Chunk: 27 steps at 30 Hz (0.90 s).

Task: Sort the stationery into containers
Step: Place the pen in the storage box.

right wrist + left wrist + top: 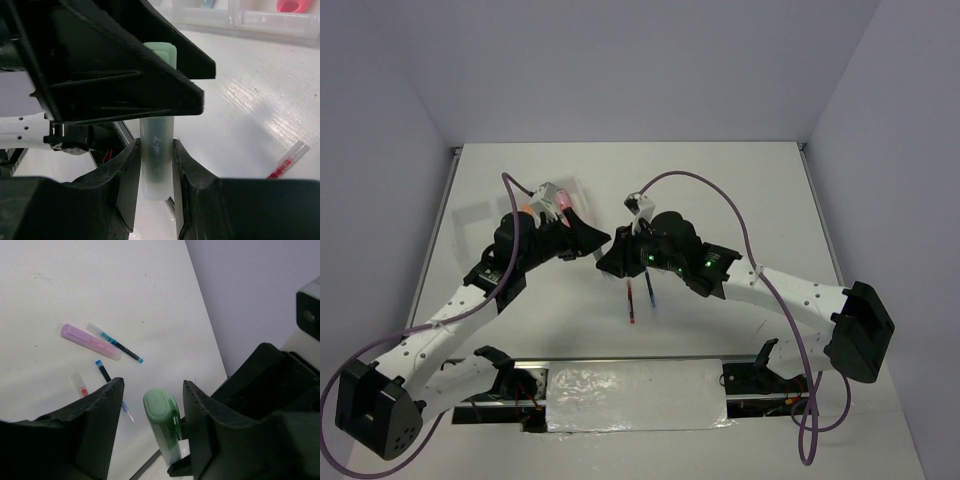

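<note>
Your right hand (156,150) grips the green highlighter (157,135) by its barrel, above the bench, and its long axis points the cap end into the gap of your left hand (152,385), whose jaws stand apart, not clamped.

highlighter (158,131) in right tool (156,149), pens (631,304) on table (720,185)

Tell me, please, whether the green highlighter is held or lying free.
Held: the right gripper clamps the green highlighter between its jaws.
</note>
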### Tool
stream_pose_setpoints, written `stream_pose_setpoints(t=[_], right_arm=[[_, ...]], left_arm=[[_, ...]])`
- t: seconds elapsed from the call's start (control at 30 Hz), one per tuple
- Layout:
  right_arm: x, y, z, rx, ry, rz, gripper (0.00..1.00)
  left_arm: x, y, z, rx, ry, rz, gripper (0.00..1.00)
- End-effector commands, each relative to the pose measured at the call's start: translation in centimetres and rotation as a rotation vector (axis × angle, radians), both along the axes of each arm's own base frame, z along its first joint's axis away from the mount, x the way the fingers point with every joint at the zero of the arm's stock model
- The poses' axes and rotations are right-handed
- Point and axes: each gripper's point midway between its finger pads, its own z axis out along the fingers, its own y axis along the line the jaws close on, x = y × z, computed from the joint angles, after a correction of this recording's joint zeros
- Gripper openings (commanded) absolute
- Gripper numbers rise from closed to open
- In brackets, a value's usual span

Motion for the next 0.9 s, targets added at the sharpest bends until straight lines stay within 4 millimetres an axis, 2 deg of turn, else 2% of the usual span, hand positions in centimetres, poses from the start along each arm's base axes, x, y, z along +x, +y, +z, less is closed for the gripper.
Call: stream_pose_setpoints(t=[0.0, 0.03, 0.07, 0.13, 0.17, 0.2, 0.23, 0.27, 0.3, 0.33, 0.37, 0.4, 0.43, 0.47, 0.5, 0.53, 0.57, 0.6, 0.63, 0.67, 0.7, 0.73, 0.77, 0.87], right_arm=[[0.6, 1.0, 4.0, 0.095, -0.083, 0.013, 0.23], [0.7, 1.1, 3.8, 0.082, -0.078, 0.01, 0.26], [1.5, 0.9, 3.8, 0.066, -0.082, -0.026, 0.37], [2.7, 0.9, 3.4, 0.03, -0.082, -0.061, 0.45], [3.3, 0.8, 3.4, 0.026, -0.085, -0.075, 0.49], [4.6, 0.1, 3.4, 0.031, -0.078, -0.102, 0.67], [5.3, -0.2, 2.9, 0.024, -0.07, -0.11, 0.8], [5.9, -0.8, 2.6, 0.016, -0.062, -0.123, 0.95], [7.7, -2.4, 2.2, -0.001, -0.052, -0.182, 1.0], [8.5, -4.6, 1.1, -0.059, -0.028, -0.267, 1.0], [9.0, -6.0, 0.8, -0.077, -0.024, -0.313, 1.0], [9.3, -8.0, -0.9, -0.111, -0.002, -0.362, 1.0], [9.2, -8.9, -1.0, -0.109, -0.008, -0.384, 1.0], [8.3, -10.1, -1.4, -0.107, -0.015, -0.388, 1.0], [8.0, -10.6, -1.5, -0.115, -0.027, -0.385, 1.0], [7.7, -11.1, -1.6, -0.122, -0.033, -0.391, 1.0], [7.1, -11.7, -1.9, -0.13, -0.034, -0.39, 1.0], [6.6, -12.0, -2.5, -0.151, -0.031, -0.383, 1.0], [6.4, -12.2, -2.6, -0.155, -0.031, -0.383, 1.0], [6.2, -12.5, -3.0, -0.165, -0.028, -0.383, 1.0], [5.9, -12.7, -3.4, -0.171, -0.029, -0.375, 1.0], [5.8, -12.7, -3.4, -0.168, -0.028, -0.368, 1.0], [5.5, -12.7, -3.6, -0.17, -0.025, -0.358, 1.0], [5.7, -12.8, -3.4, -0.179, -0.045, -0.348, 1.0]], left_arm=[[0.6, -0.7, 1.7, -0.052, -0.058, -0.019, 0.6], [0.7, -0.6, 1.5, -0.049, -0.054, -0.013, 0.53], [0.9, -0.4, 1.4, -0.042, -0.051, 0.0, 0.41], [1.8, 0.6, -0.2, 0.026, 0.004, 0.074, 0.28], [2.4, 1.4, -0.8, 0.061, 0.032, 0.123, 0.16], [3.6, 2.5, -0.3, 0.089, 0.031, 0.202, 0.13], [3.6, 3.4, -1.9, 0.141, 0.1, 0.235, 0.11], [4.8, 4.8, -2.9, 0.171, 0.14, 0.29, 0.07], [5.9, 6.1, -1.8, 0.181, 0.141, 0.342, 0.06], [6.5, 8.5, -3.7, 0.259, 0.217, 0.428, 0.06], [7.9, 11.7, -3.7, 0.279, 0.244, 0.536, 0.08], [9.1, 13.6, -2.3, 0.282, 0.235, 0.602, 0.09], [10.3, 15.8, -3.1, 0.34, 0.256, 0.68, 0.1], [11.4, 18.3, -1.7, 0.359, 0.252, 0.764, 0.11], [12.1, 19.8, -1.3, 0.402, 0.253, 0.814, 0.13], [13.3, 21.9, -2.8, 0.475, 0.3, 0.887, 0.14], [14.3, 22.8, -1.2, 0.498, 0.302, 0.921, 0.15], [14.9, 23.5, -1.2, 0.526, 0.322, 0.941, 0.14], [16.0, 23.9, -3.2, 0.57, 0.38, 0.939, 0.14], [16.7, 24.4, -3.4, 0.586, 0.398, 0.949, 0.14], [17.5, 24.6, -2.3, 0.59, 0.393, 0.961, 0.15], [18.2, 24.7, -3.9, 0.619, 0.427, 0.955, 0.17], [19.0, 24.9, -3.6, 0.621, 0.421, 0.964, 0.22], [19.1, 25.6, -6.2, 0.682, 0.496, 0.979, 0.24]])
